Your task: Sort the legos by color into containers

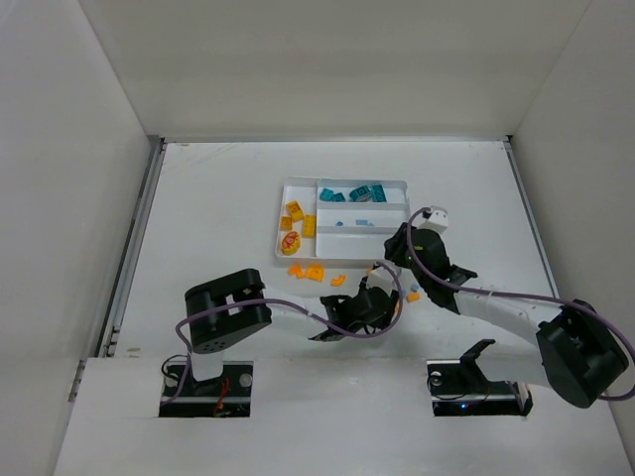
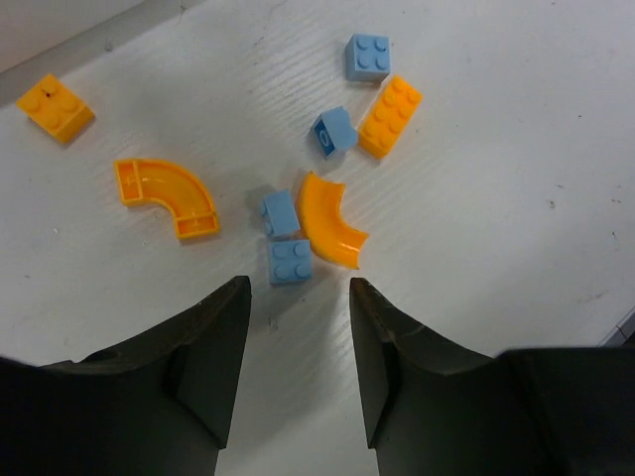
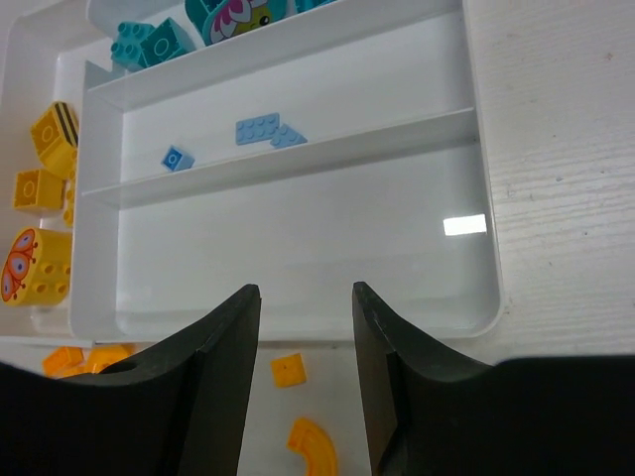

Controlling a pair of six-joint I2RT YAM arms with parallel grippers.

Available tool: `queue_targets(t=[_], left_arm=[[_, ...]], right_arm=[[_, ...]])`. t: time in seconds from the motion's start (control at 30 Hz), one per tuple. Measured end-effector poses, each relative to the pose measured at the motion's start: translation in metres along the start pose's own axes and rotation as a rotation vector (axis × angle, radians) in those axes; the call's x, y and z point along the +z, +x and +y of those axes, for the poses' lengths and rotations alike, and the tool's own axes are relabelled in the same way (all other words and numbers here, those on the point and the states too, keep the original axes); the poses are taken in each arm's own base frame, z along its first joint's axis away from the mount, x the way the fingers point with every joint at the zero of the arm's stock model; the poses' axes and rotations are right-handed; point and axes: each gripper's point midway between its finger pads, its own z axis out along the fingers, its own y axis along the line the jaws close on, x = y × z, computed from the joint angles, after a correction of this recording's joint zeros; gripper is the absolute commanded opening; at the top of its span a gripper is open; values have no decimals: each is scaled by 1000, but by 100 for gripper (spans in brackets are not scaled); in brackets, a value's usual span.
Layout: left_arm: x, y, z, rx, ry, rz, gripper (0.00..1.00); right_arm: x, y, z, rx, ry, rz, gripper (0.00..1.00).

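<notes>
**View from my station, both arms over the loose pile.** The main hazard lies under the left gripper point(image 2: 298, 296). The light blue brick point(image 2: 290, 262) just ahead of its fingers lies close against a smaller light blue brick point(image 2: 279, 213) and right beside the orange curved piece point(image 2: 332, 223). If I lower and close here, I judge that the right-hand finger could catch the curve's tip. That would either drag it along into the wrong compartment or flick the target brick away.

A second hazard shows in the top view: the two arms converge just in front of the tray point(image 1: 298, 183). A careless swing could tangle the cables or knock one wrist against the other.

The right gripper point(image 3: 305, 296) hangs over the tray's near wall. A straight descent would strike that wall and could shove the tray, spilling what is sorted.

**Left gripper:** jaws spread wider than the brick, holding nothing, touching nothing that I can see.

**Right gripper:** jaws likewise parted and bare.

**The legos:**
- Teal pieces point(image 3: 149, 42) lie in the far long section.
- A light blue plate point(image 3: 261, 129) lies in the middle section.
- Yellow-orange bricks point(image 3: 52, 129) lie in the narrow section.
- Several orange and light blue bricks lie unsorted on the table point(image 2: 516, 228).
</notes>
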Motion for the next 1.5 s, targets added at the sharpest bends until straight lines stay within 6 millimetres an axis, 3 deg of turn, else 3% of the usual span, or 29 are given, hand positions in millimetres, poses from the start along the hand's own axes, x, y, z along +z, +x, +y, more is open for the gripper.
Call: queue_targets(t=[0.3, 0.5, 0.63, 0.8, 0.93, 1.07, 1.3, 1.5], left_arm=[[8, -3, 3, 45, -28, -10, 18], [4, -3, 8, 64, -44, -3, 15], [-11, -10, 24, 60, -68, -1, 15], [-28, -60, 40, -16, -69, -93, 15], [-31, -99, 68, -92, -99, -169, 15], [-23, -128, 111, -163, -174, -211, 16], [10, -183, 168, -262, -254, -286, 17], [35, -195, 203, -298, -298, -282, 18]], right_arm=[[-12, -5, -5, 38, -13, -39, 48], [-18, -2, -11, 58, -16, -46, 48], [-24, -1, -18, 78, -13, -62, 43], [-36, -11, -29, 125, 5, -114, 28], [-45, -22, -41, 169, 28, -161, 25], [-48, -17, -52, 172, 71, -147, 32], [-47, 11, -84, 115, 222, -70, 42], [-47, 36, -82, 59, 236, 19, 47]])
